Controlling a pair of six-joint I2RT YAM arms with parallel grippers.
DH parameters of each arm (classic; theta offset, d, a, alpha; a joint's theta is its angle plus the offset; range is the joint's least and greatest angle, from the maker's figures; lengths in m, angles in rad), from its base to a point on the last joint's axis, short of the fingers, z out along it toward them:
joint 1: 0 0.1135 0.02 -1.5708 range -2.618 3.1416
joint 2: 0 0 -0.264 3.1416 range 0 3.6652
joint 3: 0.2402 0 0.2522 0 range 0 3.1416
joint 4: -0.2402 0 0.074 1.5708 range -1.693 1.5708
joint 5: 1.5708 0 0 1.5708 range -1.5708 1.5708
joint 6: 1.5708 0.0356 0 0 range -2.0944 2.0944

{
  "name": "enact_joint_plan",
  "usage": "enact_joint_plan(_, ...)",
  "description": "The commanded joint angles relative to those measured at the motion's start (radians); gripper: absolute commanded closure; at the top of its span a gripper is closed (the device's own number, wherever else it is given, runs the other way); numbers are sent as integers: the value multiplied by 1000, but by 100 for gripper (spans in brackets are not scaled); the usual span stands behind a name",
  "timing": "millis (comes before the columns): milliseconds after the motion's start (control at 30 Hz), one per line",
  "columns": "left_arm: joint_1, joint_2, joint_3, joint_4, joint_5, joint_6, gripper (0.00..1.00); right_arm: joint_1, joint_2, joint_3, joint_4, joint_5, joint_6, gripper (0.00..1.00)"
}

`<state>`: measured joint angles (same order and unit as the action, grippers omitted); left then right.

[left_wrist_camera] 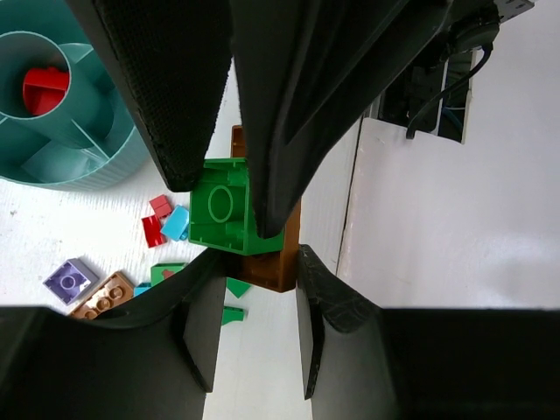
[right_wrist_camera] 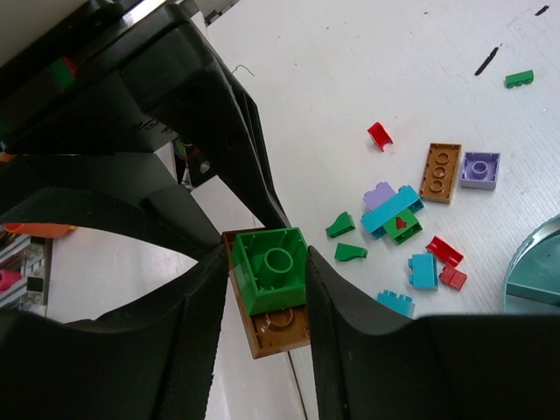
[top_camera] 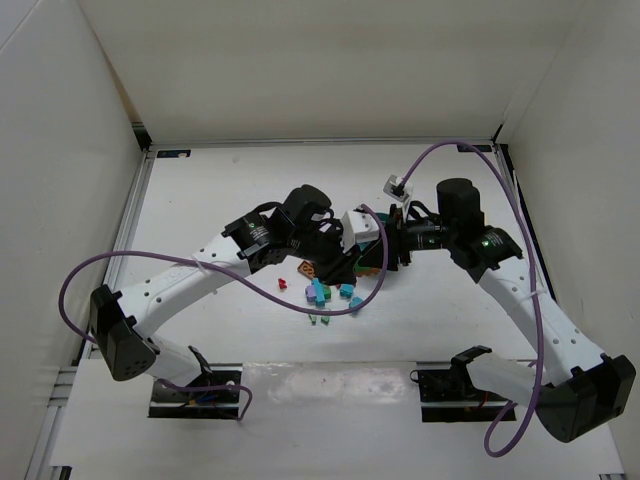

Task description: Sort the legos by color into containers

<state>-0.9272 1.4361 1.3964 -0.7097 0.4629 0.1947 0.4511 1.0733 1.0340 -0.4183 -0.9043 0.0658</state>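
The two arms meet over the middle of the table (top_camera: pixel 200 190). Both grippers are at the same small stack of two bricks, which is up in the air and not on the table. The stack is a green brick (right_wrist_camera: pixel 271 267) pressed onto a brown brick (right_wrist_camera: pixel 282 328).

The left gripper (left_wrist_camera: pixel 260 267) is clenched on the brown brick and presses it from two sides. The right gripper (right_wrist_camera: pixel 265 262) is on the opposite side and is still part open around the green brick. Its fingers are at two opposite sides of this brick, and have not yet closed on it.

Under the stack, a little nearer to the arm bases, the loose bricks (top_camera: pixel 322 292) lie scattered on the table. Among them are:
- a brown plate (right_wrist_camera: pixel 440 171) with studs, and a purple square (right_wrist_camera: pixel 479 169) just beside it
- a teal piece (right_wrist_camera: pixel 394 210) lying across a purple one and a green one
- two small green pieces (right_wrist_camera: pixel 341 225)
- a blue brick (right_wrist_camera: pixel 423 269) just beside some red pieces (right_wrist_camera: pixel 444 252)

One more green piece (right_wrist_camera: pixel 519 78) lies well apart from the group, on the far side.

The teal bowl (left_wrist_camera: pixel 87 171) stands on the table near these bricks. A red brick (left_wrist_camera: pixel 44 87) lies in its round central cup.
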Motion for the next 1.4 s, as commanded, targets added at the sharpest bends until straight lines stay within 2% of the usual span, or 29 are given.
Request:
enact_joint_plan(0,-4,-49,30,26,-9,12,95,3,-6,37,-14,-28,-14,56)
enact_joint_plan(267,-2,-63,26,27,-6,14,96,15,5,41,-36,-5,-35,52)
enact_joint_plan(333,-5,-65,27,21,-10,12,96,17,4,47,-37,5,-37,47)
enact_joint_plan(500,-12,-80,23,24,-13,25,96,-2,2,41,-33,16,-28,47)
enact_joint_plan(600,-13,-79,18,24,-20,25,96,1,-4,43,-25,-4,-29,57)
enact_joint_plan(700,-15,-74,24,26,-23,25,96,12,-4,43,-20,-8,-34,59)
enact_joint_plan(833,-16,-65,24,27,-18,23,96,14,-7,37,16,-47,-12,94)
enact_joint_plan(867,-15,-62,24,26,-21,23,96,12,-7,38,21,-48,-15,100)
enact_joint_plan(1133,-15,-74,13,33,-43,23,96,3,0,35,16,-78,-18,100)
enact_joint_plan(1233,-16,-85,6,30,-38,23,96,1,-19,23,56,-4,23,100)
enact_joint_plan(1367,-18,-92,-19,39,-61,9,96,-96,-44,0,147,59,138,100)
